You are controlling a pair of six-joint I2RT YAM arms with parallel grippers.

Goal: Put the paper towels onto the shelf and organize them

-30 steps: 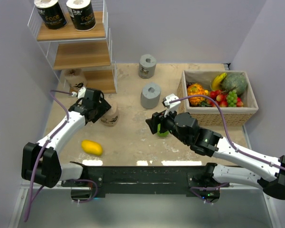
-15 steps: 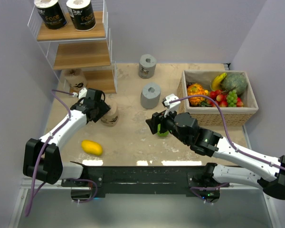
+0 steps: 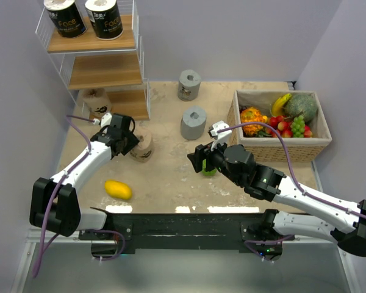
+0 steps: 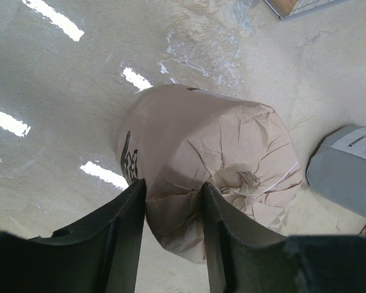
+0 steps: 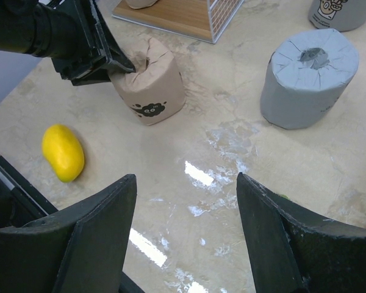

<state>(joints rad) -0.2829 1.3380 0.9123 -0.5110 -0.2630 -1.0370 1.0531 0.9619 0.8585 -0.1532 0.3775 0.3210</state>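
Note:
The shelf (image 3: 104, 70) stands at the far left. Two black rolls (image 3: 65, 17) (image 3: 104, 17) stand on its top board, and a tan roll (image 3: 96, 102) on its bottom board. My left gripper (image 3: 129, 141) is shut on the wrapper edge of a second tan roll (image 3: 143, 148), which sits slightly tilted on the table in front of the shelf. The left wrist view shows the fingers (image 4: 125, 220) pinching that roll (image 4: 207, 152). Two grey rolls (image 3: 189, 84) (image 3: 194, 122) stand mid-table. My right gripper (image 3: 200, 160) is open and empty, above bare table (image 5: 186, 189).
A yellow oval fruit (image 3: 118, 189) lies near the left arm. A green fruit (image 3: 209, 171) sits under the right wrist. A wicker basket (image 3: 280, 149) of fruit stands at the right. The near grey roll (image 4: 348, 171) is close to the held tan roll.
My left gripper has just closed on the tan roll. The right arm has not moved.

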